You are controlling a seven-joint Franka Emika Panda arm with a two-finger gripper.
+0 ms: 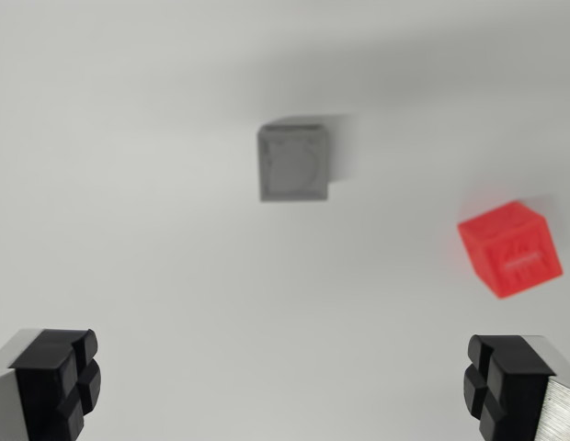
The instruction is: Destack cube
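The grey cube (293, 163) sits on the white surface a little above the centre of the wrist view, toward 12 o'clock. Its top face shows a faint round mark, and its edges run almost straight with the picture. The red cube (511, 248) lies at about 3 o'clock from the centre, at 4 o'clock from the grey one and well apart from it. It is turned at an angle, and one face carries a raised pattern. Both cubes look blurred.
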